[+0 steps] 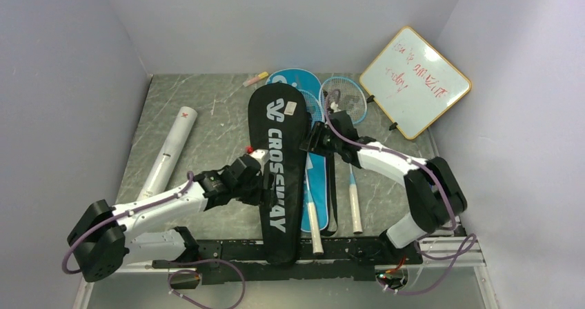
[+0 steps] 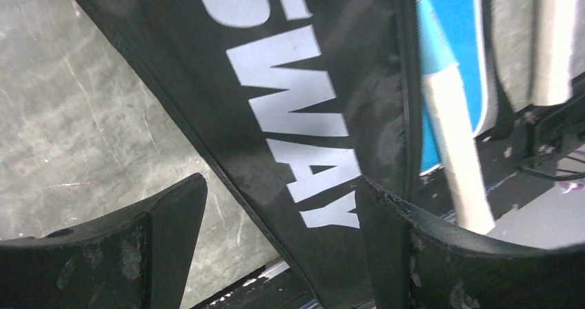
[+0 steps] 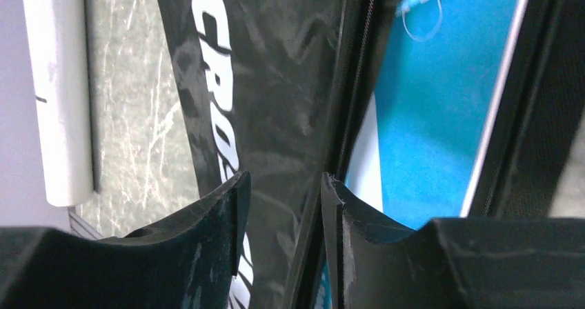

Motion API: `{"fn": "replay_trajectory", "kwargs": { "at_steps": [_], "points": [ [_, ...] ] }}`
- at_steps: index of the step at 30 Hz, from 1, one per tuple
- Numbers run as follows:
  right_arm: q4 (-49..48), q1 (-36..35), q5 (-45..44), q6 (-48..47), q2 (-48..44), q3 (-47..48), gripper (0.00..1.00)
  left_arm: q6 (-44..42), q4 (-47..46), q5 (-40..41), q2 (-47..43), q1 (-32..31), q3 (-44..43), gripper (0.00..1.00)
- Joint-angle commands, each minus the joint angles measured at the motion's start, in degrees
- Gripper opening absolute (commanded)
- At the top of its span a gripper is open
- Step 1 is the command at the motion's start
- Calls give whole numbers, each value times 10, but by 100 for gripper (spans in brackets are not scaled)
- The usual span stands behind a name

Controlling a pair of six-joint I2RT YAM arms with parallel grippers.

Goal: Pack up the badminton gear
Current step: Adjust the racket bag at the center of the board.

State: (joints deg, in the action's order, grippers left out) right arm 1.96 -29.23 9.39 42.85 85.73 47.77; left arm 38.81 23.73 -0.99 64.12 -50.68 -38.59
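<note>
Mid-table: black CROSSWAY cover (image 1: 277, 185), long axis running near to far. Left gripper (image 2: 283, 192) hovers over its near half, fingers spread wide. Right gripper (image 3: 284, 181) sits at the right zip edge, fingers narrowly parted; I cannot tell whether they pinch it.

"CROSSWAY" is running down the black cover (image 1: 277, 185); a red X is sitting on the tube (image 1: 167, 158); whiteboard (image 1: 416, 81) writing is showing unreadable.

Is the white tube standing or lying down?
Lying down: the tube rests lengthwise on the table, left of the black cover.
</note>
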Motion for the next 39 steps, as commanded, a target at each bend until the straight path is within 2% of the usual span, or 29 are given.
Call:
{"fn": "replay_trajectory", "kwargs": {
  "at_steps": [1, 15, 23, 28, 31, 33, 39],
  "points": [
    [-55, 10, 22, -5, 64, 55, 44, 14, -53, -24, 23, 6, 19, 83],
    [-32, 14, -31, -28, 192, 145, 42, 14, -100, -54, 47, 34, 58, 80],
    [-22, 13, -54, -39, 170, 147, 42, 9, -147, -82, 88, 66, 78, 74],
    [13, 17, -90, -52, 160, 163, 52, 4, -159, -82, 104, 75, 79, 69],
    [12, 21, -93, -53, 157, 160, 53, 2, -158, -71, 106, 75, 78, 65],
    [1, 23, -87, -55, 162, 156, 52, -1, -157, -67, 107, 76, 76, 63],
    [-16, 23, -25, -50, 201, 171, 41, -10, -145, -50, 117, 76, 65, 61]
  ]
}}
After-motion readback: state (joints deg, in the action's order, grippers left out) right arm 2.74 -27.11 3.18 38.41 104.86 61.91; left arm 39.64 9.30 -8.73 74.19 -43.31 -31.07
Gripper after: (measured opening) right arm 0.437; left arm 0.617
